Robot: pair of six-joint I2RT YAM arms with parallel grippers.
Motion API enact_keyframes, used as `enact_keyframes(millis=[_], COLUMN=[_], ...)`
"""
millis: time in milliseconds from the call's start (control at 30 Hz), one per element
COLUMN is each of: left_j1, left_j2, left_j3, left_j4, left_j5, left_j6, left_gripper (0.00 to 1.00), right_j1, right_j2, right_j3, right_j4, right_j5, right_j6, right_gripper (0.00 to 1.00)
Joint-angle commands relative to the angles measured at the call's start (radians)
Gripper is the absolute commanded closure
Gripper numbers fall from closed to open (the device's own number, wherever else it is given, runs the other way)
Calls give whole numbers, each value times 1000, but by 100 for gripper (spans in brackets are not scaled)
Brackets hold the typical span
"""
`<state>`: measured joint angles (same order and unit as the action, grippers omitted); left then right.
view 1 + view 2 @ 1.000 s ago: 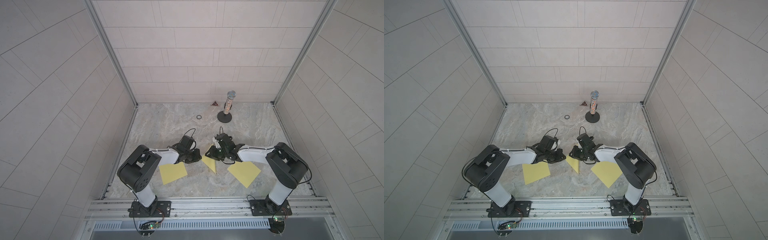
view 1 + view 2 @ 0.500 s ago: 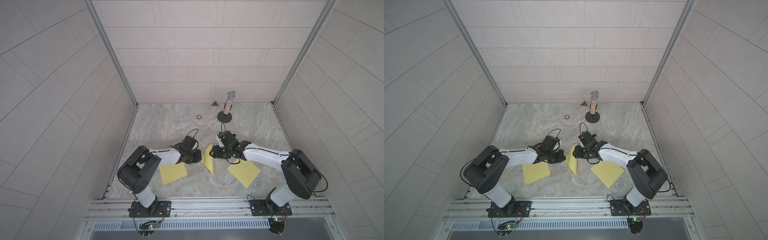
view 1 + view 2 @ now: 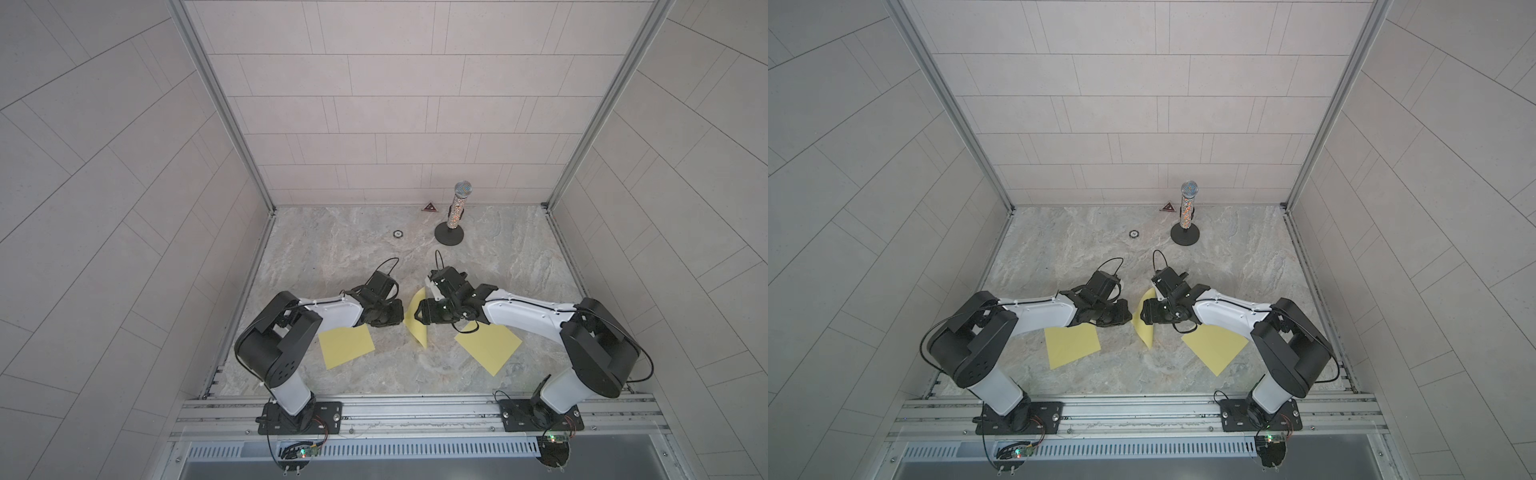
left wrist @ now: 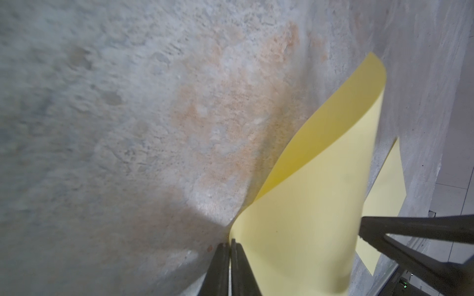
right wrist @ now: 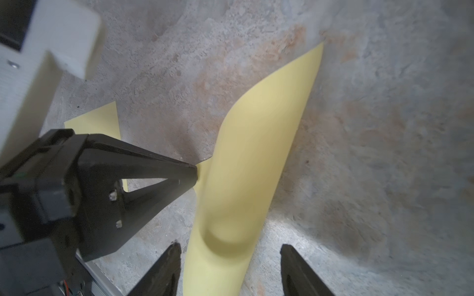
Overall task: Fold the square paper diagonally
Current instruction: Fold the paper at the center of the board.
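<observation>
paper (image 3: pixel 417 328), corner pinched in left tool (image 4: pixel 230 247), curled between spread right tool (image 5: pixel 230 252)

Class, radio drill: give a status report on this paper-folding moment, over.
Left gripper shut on curled yellow paper corner. Right gripper open, straddling it. Paper arched, uncreased. Flat yellow sheet left, another right, both apart.
</observation>
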<state>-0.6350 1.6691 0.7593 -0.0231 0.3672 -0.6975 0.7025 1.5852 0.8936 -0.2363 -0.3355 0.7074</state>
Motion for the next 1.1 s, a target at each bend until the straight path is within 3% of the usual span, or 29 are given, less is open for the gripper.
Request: enact_keyframes(millis=[0,333,533,1067], left_j1=[-7,-13,-13,-14], left_j2=[20,17,18,15], left_j3=[-18,-16,-17,-23], left_j4=[-134,-141,-140,-128], left_j5=[-48,-59,-56,-50], left_j6=[24,30,32,32], left_gripper=[88,87,87,78], right_j1=[10,35,37,38], right_j2=[27,62,76,100], right_j3=[25,42,30,7], right_j4=[-19,-63,-70,-69], right_j5=[14,56,62,57], right_j6=[-26,-58,-70,-85], right_gripper=[36,44,55,56])
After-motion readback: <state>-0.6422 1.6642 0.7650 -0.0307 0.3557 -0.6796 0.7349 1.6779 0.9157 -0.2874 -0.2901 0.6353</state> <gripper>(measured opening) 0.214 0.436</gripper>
